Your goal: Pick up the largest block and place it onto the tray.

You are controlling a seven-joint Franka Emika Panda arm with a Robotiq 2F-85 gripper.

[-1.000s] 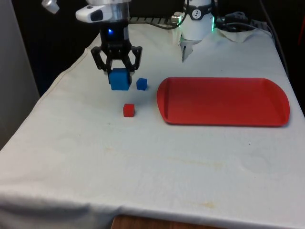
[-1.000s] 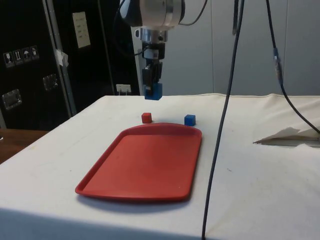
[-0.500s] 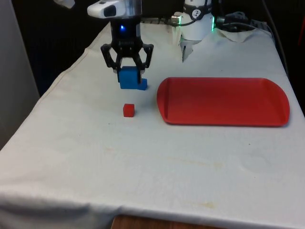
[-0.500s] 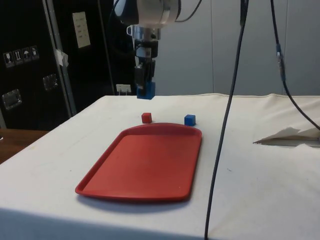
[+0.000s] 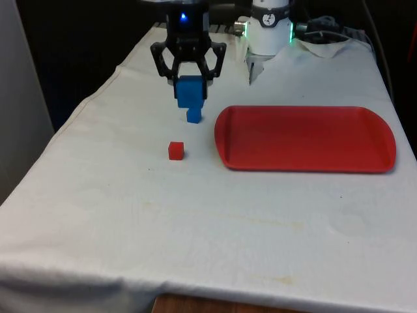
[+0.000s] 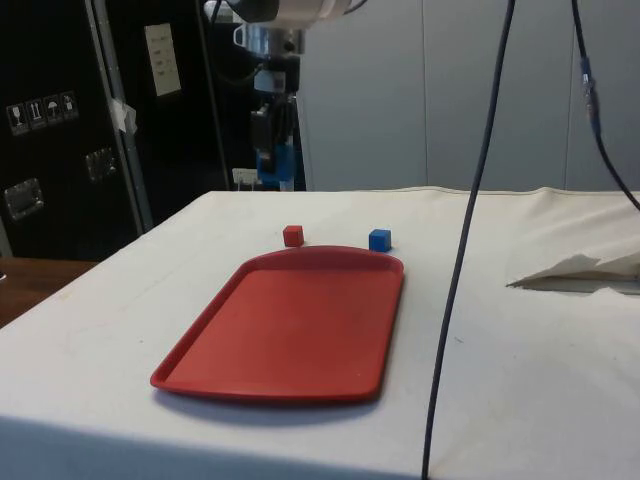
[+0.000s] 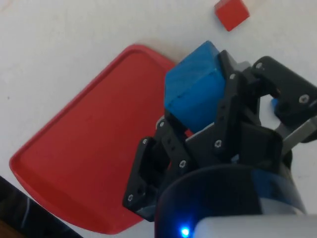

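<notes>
**Large blue block held aloft, off the tray**

Front view: the gripper (image 5: 189,77) hangs above the table (image 5: 195,222), its jaws clenched on the large blue block (image 5: 190,91). The block is clear of the cloth, in the air. Directly below it in the picture sits the small blue block (image 5: 193,115), resting on the table. The small red block (image 5: 175,150) lies nearer the camera, apart from both. The red tray (image 5: 306,138) lies flat to the front view's right of the blocks, with nothing on it.

Side view: the gripper (image 6: 272,150) is high over the far edge of the table, the large blue block (image 6: 279,165) showing between its fingers against the dark cabinets (image 6: 60,120). The small red block (image 6: 292,235) and small blue block (image 6: 379,240) stand just beyond the tray's (image 6: 290,330) far rim.

Wrist view: the fingers (image 7: 233,94) press the large blue block (image 7: 195,91) on two opposite faces. Beneath it lie the tray (image 7: 94,148) and the small red block (image 7: 231,13).
</notes>
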